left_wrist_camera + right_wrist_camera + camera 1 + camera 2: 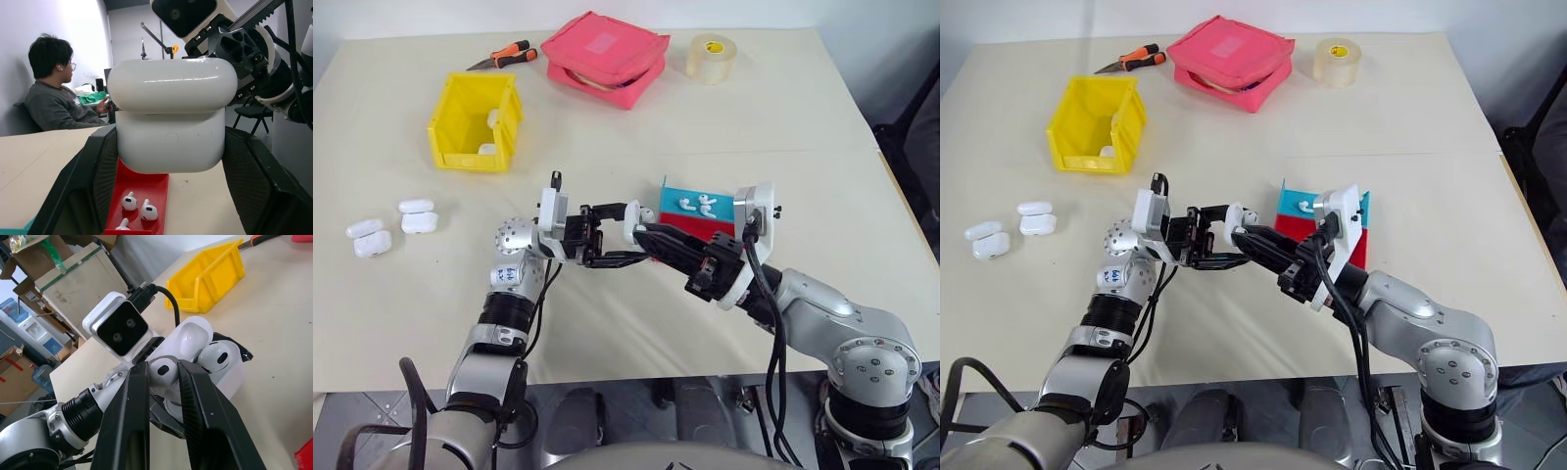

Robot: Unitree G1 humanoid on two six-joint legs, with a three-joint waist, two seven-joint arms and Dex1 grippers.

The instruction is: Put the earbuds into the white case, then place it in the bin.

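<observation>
Above the table's [636,323] near middle, the left gripper [607,240] is clamped on an open case [215,357], lid hinged back, long axis spanning its fingers. The right gripper [164,377] pinches an earbud [163,372] at the case's mouth; one bud [215,358] already sits inside. Farther: blue tray [700,206] with earbuds, then the bin [475,122].

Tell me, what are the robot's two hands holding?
Left gripper squeezes the open white case by its body; right gripper pinches an earbud over it.

White case [171,120] lid open, one earbud [216,357] seated; yellow bin [473,122] far-left.
</observation>
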